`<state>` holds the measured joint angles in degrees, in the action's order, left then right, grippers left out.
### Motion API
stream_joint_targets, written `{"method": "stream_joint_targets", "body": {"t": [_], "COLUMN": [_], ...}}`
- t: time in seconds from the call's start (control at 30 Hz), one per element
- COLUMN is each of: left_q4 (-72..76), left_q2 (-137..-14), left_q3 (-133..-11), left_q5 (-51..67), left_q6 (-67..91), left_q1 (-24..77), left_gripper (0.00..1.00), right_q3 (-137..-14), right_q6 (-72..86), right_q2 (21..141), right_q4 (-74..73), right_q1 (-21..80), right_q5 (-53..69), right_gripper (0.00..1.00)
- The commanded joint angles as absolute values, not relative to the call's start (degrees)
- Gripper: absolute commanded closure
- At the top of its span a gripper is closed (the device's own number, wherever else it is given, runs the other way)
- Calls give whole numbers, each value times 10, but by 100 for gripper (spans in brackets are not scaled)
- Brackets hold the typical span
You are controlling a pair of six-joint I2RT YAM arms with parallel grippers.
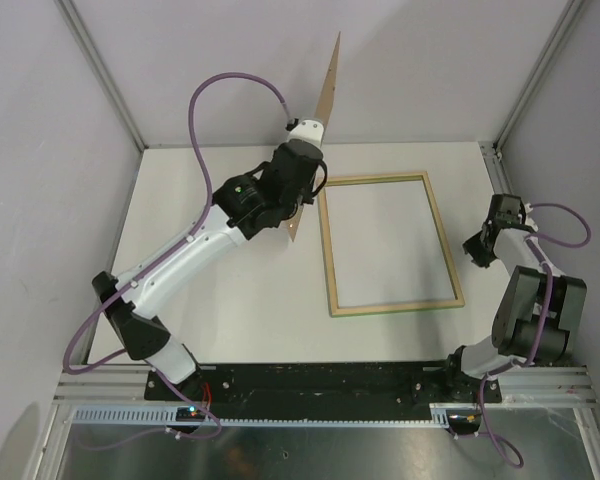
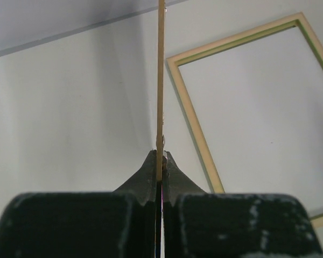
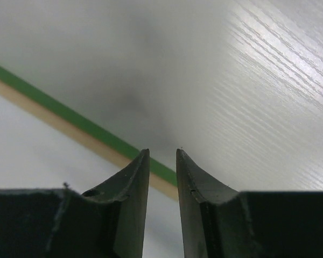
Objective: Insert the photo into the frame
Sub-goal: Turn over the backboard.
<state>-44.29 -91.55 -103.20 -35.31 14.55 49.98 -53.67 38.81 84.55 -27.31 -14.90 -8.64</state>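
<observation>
Look at the left claw (image 2: 160, 157): pressed together on the low edge of a thin brown board (image 1: 327, 90), held up on end above the table (image 1: 230, 295), just left of the frame (image 1: 395, 306).

See the frame lying flat between the two arms, pale wood side up, with a thin green line along its edge. No photo to be seen anywhere. Maybe on the far side of the board, but cannot tell.

Look at the right claw (image 3: 162, 153): spread a little, pinching nothing, low by the frame's right side.

Probably time to bring what the left claw holds over to the frame. To do it well:

- Hold tight, so nothing thin slips out.
- Tip the board down slowly till nearly flat.
- Line up the corners with the hole in the frame first.
- Set one long edge in, then lay the rest down softly.
- Rest the right claw on the frame's side to stop any sliding.
- Push gently, because thin things bend.
</observation>
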Motion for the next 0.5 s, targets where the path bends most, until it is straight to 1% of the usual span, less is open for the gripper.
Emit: {"method": "stream_joint_targets", "body": {"t": [0.0,0.13,0.3,0.47], "left_q4": [-389,-384,-375,-347], "left_q2": [-859,-845,-821,-788], "left_q3": [-1077,-1072,-1052,-1002], "left_q5": [-320,-290,-249,-189], "left_q6": [166,182,222,288], "left_q1": [489,479,460,412], "left_gripper": [100,100,100,100], "right_q3": [-520,-510,-499,-491], "right_q6": [380,382,387,403], "right_q2": [880,904,918,923], "right_q4": [-227,-215,-206,-191], "right_q1": [-154,-142,-103,-47], "right_q5": [-77,-66,-59,-51], "right_gripper": [69,69,69,69]}}
